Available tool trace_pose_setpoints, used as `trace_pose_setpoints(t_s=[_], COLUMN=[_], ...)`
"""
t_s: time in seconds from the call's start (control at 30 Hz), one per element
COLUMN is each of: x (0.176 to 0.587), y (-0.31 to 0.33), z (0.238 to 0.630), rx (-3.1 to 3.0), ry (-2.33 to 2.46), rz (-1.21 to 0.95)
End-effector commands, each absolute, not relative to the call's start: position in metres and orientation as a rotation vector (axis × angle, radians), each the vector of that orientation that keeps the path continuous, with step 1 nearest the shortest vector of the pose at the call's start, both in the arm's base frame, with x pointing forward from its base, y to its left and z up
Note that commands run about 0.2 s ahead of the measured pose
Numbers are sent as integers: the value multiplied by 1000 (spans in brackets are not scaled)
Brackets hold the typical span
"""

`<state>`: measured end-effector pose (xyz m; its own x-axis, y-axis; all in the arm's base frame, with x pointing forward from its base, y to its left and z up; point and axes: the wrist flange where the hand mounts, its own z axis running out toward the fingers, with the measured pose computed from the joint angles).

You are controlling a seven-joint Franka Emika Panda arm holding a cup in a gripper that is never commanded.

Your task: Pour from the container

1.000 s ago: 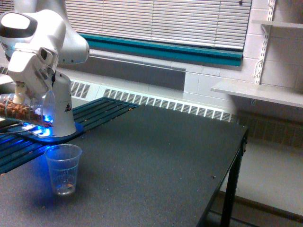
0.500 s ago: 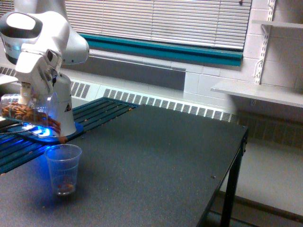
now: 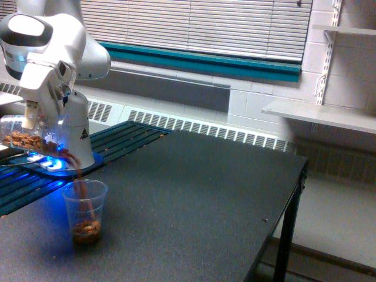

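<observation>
With the gripper (image 3: 28, 113) clamped on the tilted container (image 3: 29, 136), hold that tilt steady so the brown stream falls into the small cup (image 3: 86, 210) below and just beside it.

Container (image 3: 32, 136) now tips lower than before, brown pieces (image 3: 79, 170) stream out, small cup (image 3: 86, 211) holds more and sits slightly farther right.

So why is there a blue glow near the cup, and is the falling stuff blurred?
Exterior view: a blue light at the robot's base tints the table and the small cup; the brown stream leaving the container is smeared by motion; everything else looks soft and grainy.
</observation>
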<state>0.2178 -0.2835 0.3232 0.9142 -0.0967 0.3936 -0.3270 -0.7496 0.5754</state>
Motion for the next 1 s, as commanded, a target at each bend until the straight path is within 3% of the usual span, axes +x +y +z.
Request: trace_pose_setpoints(t_s=[0.03, 1.0], x=[218, 235], y=[-282, -272], z=[327, 336], rx=[2386, 2354], ry=[-252, -134], rz=[447, 409])
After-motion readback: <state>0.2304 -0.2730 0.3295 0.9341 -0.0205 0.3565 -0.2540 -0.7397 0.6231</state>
